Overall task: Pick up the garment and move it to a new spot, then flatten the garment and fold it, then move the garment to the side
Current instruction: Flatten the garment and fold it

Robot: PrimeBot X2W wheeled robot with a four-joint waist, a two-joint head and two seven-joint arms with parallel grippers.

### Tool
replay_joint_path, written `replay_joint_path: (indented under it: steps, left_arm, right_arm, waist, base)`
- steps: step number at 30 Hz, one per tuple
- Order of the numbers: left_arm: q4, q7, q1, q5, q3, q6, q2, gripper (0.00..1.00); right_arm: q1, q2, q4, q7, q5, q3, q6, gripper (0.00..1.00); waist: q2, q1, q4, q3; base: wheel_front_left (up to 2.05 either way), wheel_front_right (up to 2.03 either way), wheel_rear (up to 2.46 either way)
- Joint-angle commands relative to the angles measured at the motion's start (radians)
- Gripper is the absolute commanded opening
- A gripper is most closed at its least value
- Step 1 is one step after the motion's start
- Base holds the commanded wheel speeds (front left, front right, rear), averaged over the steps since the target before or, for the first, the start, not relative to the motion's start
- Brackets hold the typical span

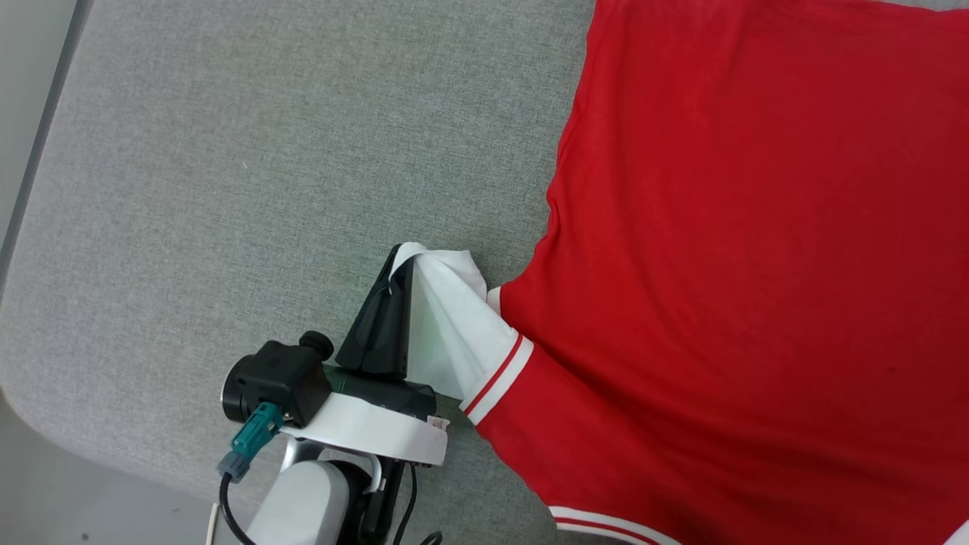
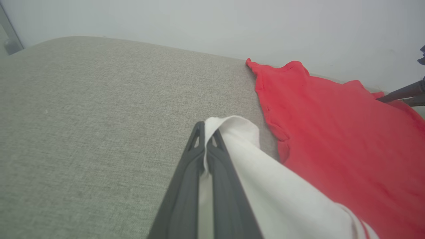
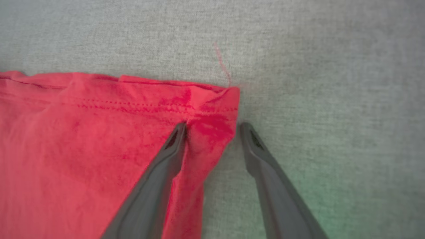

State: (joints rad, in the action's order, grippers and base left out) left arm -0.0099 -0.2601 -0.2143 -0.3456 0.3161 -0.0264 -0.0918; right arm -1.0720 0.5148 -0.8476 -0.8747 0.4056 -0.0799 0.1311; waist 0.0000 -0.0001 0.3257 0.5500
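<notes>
The garment (image 1: pixel 742 250) is a bright red jersey spread over the right part of a grey cushioned surface (image 1: pixel 265 189). Its white sleeve (image 1: pixel 454 325) has red-and-white striped trim and is pulled out to the left. My left gripper (image 1: pixel 399 257) is shut on the end of that sleeve. The left wrist view shows the dark fingers (image 2: pixel 207 130) pinching the white cloth (image 2: pixel 265 172), with the red body (image 2: pixel 332 132) to their right. In the right wrist view my right gripper (image 3: pixel 213 127) stands open over a hemmed corner of the garment (image 3: pixel 83 142), with red fabric between its fingers.
The grey surface ends in a left edge and a rounded near-left corner (image 1: pixel 30 393), with floor beyond. A pale wall (image 2: pixel 212 23) rises behind it. A loose red thread (image 3: pixel 222 64) lies past the hem corner. Dark fingers of the other arm (image 2: pixel 403 94) reach in at the garment's far side.
</notes>
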Motion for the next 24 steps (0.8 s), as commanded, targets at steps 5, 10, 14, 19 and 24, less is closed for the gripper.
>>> replay_joint_path:
  steps: [5,10,14,19,24]
  left_arm:
    - [0.006,-0.007,-0.005,0.017,-0.022,0.011,0.008,0.00]
    - [0.024,-0.007,0.014,0.017,-0.038,0.021,0.014,0.00]
    - [0.045,-0.007,0.032,0.015,-0.056,0.023,0.007,0.00]
    - [0.081,0.003,0.071,0.001,-0.084,0.016,-0.021,0.00]
    - [0.102,0.027,0.123,-0.024,-0.121,-0.001,-0.052,0.00]
  right_arm:
    - [0.060,-0.039,-0.071,-0.047,-0.026,0.006,-0.001,0.00]
    - [0.020,0.002,-0.024,-0.020,-0.045,0.008,-0.001,0.00]
    - [0.015,0.028,0.041,0.013,-0.042,0.034,-0.001,0.00]
    - [0.090,0.051,0.148,0.064,-0.008,0.091,-0.001,0.00]
    - [0.233,0.069,0.248,0.092,0.043,0.103,-0.001,0.00]
  waist:
    - [0.0000,0.0001,-0.002,-0.018]
    - [0.0000,0.0001,-0.013,-0.066]
    - [0.0000,0.0001,-0.036,-0.123]
    - [0.0000,0.0001,-0.088,-0.204]
    - [0.0000,0.0001,-0.155,-0.286]
  base:
    - [0.00,0.00,0.00]
    - [0.00,0.00,0.00]
    - [0.00,0.00,0.00]
    - [0.00,0.00,0.00]
    - [0.00,0.00,0.00]
